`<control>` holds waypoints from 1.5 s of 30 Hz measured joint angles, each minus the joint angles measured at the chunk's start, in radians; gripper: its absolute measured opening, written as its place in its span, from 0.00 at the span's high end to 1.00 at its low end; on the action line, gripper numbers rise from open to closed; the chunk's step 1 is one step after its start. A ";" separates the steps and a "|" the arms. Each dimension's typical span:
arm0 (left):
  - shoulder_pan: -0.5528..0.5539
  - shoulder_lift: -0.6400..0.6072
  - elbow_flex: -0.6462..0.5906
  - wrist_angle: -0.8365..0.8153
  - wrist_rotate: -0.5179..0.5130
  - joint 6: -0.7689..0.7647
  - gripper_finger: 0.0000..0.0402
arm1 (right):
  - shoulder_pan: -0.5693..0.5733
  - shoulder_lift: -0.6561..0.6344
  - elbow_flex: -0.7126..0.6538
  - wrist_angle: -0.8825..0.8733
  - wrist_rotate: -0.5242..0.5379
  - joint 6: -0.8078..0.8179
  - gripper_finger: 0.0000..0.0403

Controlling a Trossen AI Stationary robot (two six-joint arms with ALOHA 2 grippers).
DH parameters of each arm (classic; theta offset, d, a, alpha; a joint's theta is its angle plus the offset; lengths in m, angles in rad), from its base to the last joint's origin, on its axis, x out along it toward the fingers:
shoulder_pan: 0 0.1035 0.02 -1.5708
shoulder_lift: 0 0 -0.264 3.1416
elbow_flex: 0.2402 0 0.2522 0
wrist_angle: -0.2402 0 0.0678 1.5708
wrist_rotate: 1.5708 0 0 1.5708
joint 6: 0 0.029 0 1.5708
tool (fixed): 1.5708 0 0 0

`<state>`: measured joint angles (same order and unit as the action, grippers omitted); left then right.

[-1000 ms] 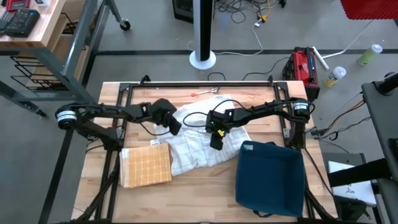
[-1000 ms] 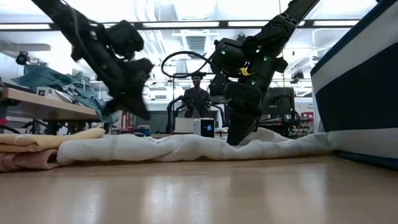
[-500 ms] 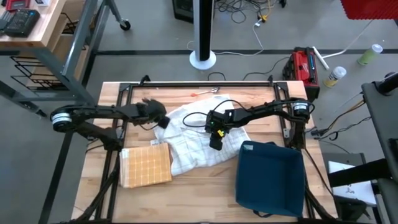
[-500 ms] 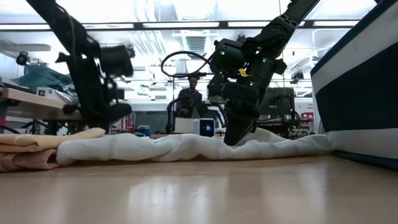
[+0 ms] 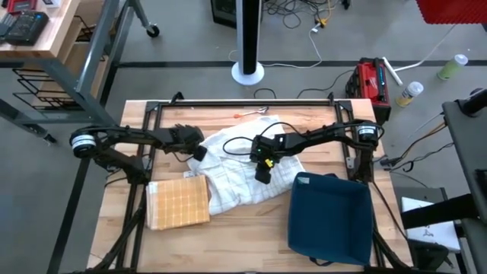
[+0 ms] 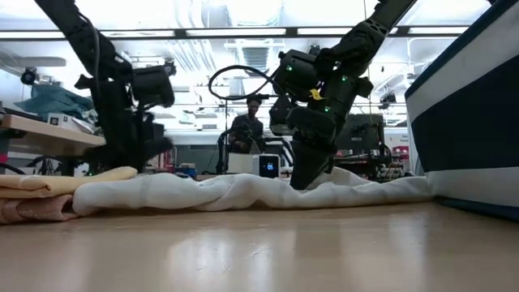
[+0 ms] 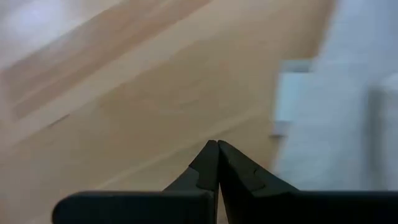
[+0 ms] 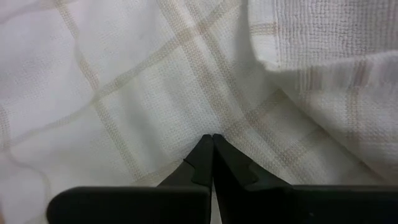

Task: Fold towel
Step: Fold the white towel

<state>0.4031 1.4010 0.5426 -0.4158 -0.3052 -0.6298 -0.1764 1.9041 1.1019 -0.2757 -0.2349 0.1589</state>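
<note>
So the white checked cloth towel [image 5: 243, 164] is lying crumpled in the middle of the pale wooden table [image 5: 251, 236], its long axis running roughly on a diagonal from the far right corner down toward the near left. The right gripper [image 5: 261, 173] sits right on top of it, fingers pinched fully together with nothing between them; in the right wrist view the tips are just over flat fabric, with a folded-over flap of towel [image 8: 323, 50] lying just ahead of them. The left gripper [image 5: 197, 151] is also closed up tight and empty, hovering just off the towel's left edge, so the cloth lies to its right, over bare wood. My guess is the right arm is the better placed one, since the towel is directly under it. Beside the left gripper, on its near side, there's a folded tan checked cloth [image 5: 179, 204], and a dark blue fabric bin [image 5: 329, 217] sits near the right one
</note>
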 joint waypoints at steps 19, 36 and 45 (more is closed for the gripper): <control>-0.037 0.026 0.014 0.506 0.450 0.049 1.00 | 0.000 0.004 0.001 0.005 0.001 -0.002 1.00; -0.128 0.054 0.086 0.615 0.671 0.128 1.00 | 0.000 0.003 0.002 0.006 0.002 -0.002 1.00; -0.118 0.032 0.094 0.599 0.656 0.137 1.00 | 0.000 0.003 0.002 0.006 0.001 -0.002 1.00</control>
<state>0.2851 1.4327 0.6362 0.1830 0.3510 -0.4927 -0.1768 1.9076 1.1034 -0.2699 -0.2343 0.1566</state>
